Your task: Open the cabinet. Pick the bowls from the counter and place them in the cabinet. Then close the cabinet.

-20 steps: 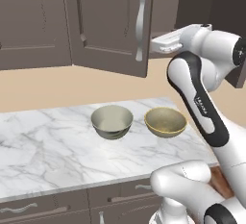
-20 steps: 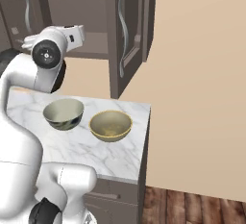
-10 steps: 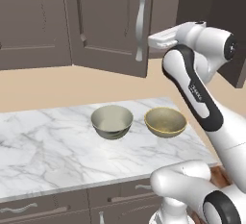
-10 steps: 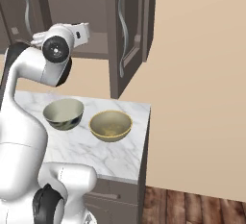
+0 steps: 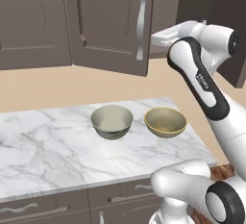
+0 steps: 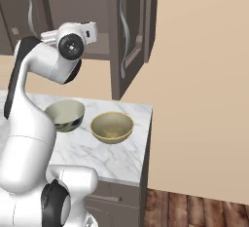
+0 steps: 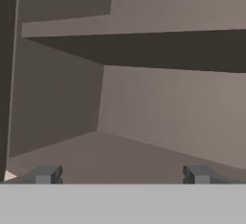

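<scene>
Simulated kitchen, beige wall, dark brown cabinet [image 5: 110,26] up top with both doors swung open, and a white marble surface [image 5: 43,155] below it. The pincer [image 7: 120,175] is up at cabinet height, pointing straight into the empty lower compartment under the shelf [image 7: 144,45]; its two tips sit wide apart with nothing between them.

Both bowls are down on the surface, well below the pincer and well apart from it. The grey-cream bowl [image 5: 112,121] sits roughly mid-depth, toward the right half of the surface. The mustard bowl [image 5: 166,121] is just beside it, nearer the right edge, not touching it as far as I can tell. Both are upright, open side up.

My guess on handling: they look like glazed ceramic, so stiff, a bit heavy for their size, smooth and probably slippery, and they'd chip if dropped. The body looks too wide to span, so I'd pinch the rim, one tip inside and one outside, coming down from above. The mustard one looks the easier first take since it's on the arm's side. Careful clearing the open door handle [image 5: 141,23] on the way up.
</scene>
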Tool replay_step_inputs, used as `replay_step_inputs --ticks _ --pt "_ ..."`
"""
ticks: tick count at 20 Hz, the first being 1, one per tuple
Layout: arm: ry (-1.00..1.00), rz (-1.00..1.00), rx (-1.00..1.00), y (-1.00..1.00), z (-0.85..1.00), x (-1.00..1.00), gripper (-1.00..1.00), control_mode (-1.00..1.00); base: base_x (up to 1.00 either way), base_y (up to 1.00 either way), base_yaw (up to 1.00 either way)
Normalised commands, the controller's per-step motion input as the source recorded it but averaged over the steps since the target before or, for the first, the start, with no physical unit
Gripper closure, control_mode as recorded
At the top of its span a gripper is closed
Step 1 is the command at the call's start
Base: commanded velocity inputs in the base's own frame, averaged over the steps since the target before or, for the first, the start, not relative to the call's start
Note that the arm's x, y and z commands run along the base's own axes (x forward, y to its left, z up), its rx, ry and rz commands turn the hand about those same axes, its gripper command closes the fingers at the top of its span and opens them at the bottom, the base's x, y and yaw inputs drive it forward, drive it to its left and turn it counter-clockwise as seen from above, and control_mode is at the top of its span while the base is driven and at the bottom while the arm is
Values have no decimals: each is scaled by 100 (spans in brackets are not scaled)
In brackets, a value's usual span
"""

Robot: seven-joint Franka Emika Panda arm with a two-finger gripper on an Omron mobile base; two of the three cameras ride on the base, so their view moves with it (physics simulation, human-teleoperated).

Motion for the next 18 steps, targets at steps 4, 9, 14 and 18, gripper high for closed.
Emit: replay_step_inputs --ticks 4,9,14,18 --pt "5 16 1 0 0 0 -100 -100 0 0 0" --pt "0 10 0 -1 0 1 -100 -100 0 0 0" --pt "-3 1 0 11 -5 3 -100 -100 0 0 0" --pt "-3 0 0 13 -6 10 -100 -100 0 0 0"
